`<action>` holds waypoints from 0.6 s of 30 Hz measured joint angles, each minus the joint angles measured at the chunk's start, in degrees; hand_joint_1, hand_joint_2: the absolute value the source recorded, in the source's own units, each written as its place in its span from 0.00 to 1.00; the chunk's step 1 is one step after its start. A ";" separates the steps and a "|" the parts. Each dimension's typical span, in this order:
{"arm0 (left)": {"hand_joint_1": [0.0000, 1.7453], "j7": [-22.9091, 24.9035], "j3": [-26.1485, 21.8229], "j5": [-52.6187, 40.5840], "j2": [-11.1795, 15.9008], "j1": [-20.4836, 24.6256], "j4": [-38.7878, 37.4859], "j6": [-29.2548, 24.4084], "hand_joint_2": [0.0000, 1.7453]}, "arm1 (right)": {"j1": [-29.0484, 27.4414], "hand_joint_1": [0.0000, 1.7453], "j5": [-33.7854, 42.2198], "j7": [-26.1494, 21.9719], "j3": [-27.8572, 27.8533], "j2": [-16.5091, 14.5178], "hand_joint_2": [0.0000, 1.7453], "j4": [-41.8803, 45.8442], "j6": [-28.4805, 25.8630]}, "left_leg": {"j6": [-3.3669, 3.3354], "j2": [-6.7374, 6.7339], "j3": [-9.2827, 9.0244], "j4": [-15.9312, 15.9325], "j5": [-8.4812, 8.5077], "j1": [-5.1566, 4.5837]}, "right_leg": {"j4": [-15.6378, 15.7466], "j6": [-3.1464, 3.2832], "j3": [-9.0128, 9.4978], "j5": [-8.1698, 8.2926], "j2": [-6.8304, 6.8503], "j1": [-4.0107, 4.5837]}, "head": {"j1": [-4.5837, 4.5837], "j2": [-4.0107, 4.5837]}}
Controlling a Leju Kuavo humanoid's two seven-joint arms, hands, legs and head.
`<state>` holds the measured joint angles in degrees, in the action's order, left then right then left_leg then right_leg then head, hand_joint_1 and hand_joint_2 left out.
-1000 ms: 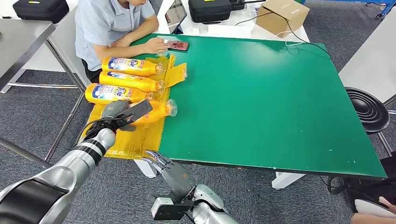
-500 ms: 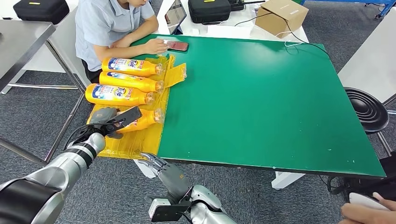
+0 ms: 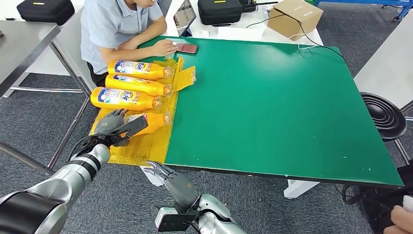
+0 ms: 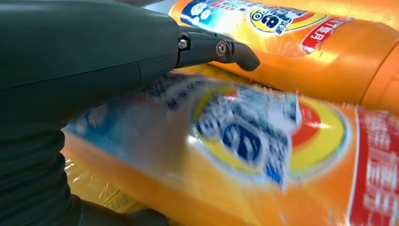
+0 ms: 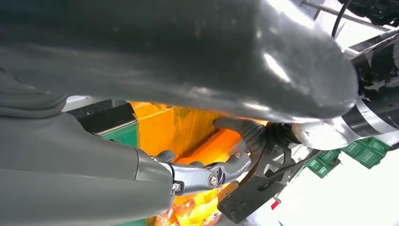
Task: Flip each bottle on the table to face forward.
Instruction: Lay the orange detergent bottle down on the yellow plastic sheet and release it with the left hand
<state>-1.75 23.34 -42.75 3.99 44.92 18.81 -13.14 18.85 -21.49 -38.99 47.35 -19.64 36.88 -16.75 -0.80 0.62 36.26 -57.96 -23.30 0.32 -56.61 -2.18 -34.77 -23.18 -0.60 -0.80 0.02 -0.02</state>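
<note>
**Left hand releasing the nearest bottle at the table's left edge**

At the lower left of the head view, the left hand (image 3: pixel 113 127) is reaching up from the silver arm and opening its fingers over the nearest bottle (image 3: pixel 148 122), which is lying on its side on the yellow plastic sheet (image 3: pixel 141 146) covering the left end of the green table (image 3: pixel 272 102). In the left wrist view the hand (image 4: pixel 84 61) is lying against that bottle's body (image 4: pixel 263 160), and the label is facing the camera, though it is blurring. Above it in the head view, three more orange bottles are lying side by side, caps pointing right: the third bottle (image 3: pixel 125 98), the second bottle (image 3: pixel 136 85) and the far bottle (image 3: pixel 139 69), all showing blue-and-white labels.

At the upper left a person (image 3: pixel 114 24) is sitting at the table's far corner, one hand resting by a phone (image 3: pixel 186 48).

At bottom centre, the right hand (image 3: pixel 171 179) is hanging below the table's near edge, fingers spreading apart and holding nothing.

At the top, a cardboard box (image 3: pixel 292 17) is sitting beyond the table; a black stool (image 3: pixel 384 114) is standing at the right.
</note>
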 joint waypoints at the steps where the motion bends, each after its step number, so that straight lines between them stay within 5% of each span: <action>1: 0.00 -0.57 -0.30 0.04 -0.02 -0.04 0.01 0.14 1.00 | 0.00 0.00 0.02 0.00 0.00 0.01 0.00 -0.07 -0.03 | -0.01 0.00 0.00 0.00 0.00 0.00 | 0.00 0.00 0.01 0.00 0.00 0.00 | 0.00 0.00; 18: 0.00 -7.27 -7.43 5.75 -0.56 -0.84 1.92 4.11 1.00 | -0.08 0.00 0.19 0.00 -0.01 0.02 0.00 -0.61 -0.29 | -0.01 0.00 0.00 0.00 0.01 0.00 | 0.00 0.00 -0.01 0.01 0.00 0.00 | 0.00 0.00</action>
<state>-9.02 15.92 -37.00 3.43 44.07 20.73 -9.02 18.76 -21.30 -38.99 47.34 -19.63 36.28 -17.04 -0.81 0.62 36.26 -57.96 -23.28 0.32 -56.61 -2.18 -34.77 -23.18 -0.59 -0.80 0.02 -0.02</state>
